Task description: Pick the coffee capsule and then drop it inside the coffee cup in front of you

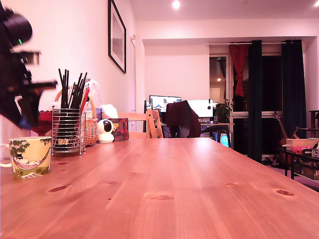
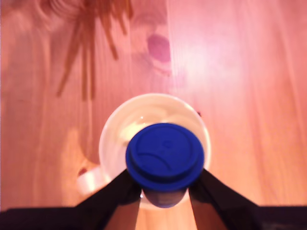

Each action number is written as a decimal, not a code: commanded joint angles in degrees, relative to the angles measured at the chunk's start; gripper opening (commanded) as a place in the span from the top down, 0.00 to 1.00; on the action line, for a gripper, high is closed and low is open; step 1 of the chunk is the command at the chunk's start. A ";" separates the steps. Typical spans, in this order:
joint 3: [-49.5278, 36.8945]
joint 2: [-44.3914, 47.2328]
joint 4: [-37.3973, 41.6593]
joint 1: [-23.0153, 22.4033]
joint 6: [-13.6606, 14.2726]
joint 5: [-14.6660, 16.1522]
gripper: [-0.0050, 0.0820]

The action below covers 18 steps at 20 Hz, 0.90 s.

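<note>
With the gripper [image 2: 164,191] clamped on the coffee capsule [image 2: 165,156] above the coffee cup [image 2: 111,139], nudge it toward the mouth's centre, lower a little, then part the fingers so it drops inside.

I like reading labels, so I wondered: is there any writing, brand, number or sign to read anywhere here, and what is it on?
No text can be read in either view.
Coffee cup: leaves and a figure in a hammock, no words showing.
Coffee capsule, held in the claw: embossed curved marks on its blue top, no letters.
Computer screens: too far and small to read.
Framed picture: seen edge-on, nothing legible.
</note>
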 commanded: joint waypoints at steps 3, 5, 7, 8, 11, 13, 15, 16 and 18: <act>2.29 2.97 -1.53 0.50 -0.17 -0.50 0.81; 3.61 4.52 -2.64 0.50 -0.15 -0.98 0.81; 3.76 5.07 -2.84 0.61 -0.15 -1.01 0.81; 3.76 5.07 -2.80 0.61 -0.15 -1.03 0.81; 3.80 5.07 -2.21 0.61 -0.15 -0.94 0.81; 3.80 5.07 -2.14 0.61 -0.17 -0.96 0.81; 3.80 5.07 -2.10 0.61 -0.17 -0.96 0.81; 3.80 5.07 -2.10 0.61 -0.17 -0.96 0.81; 3.80 5.07 -2.10 0.61 -0.17 -0.94 0.81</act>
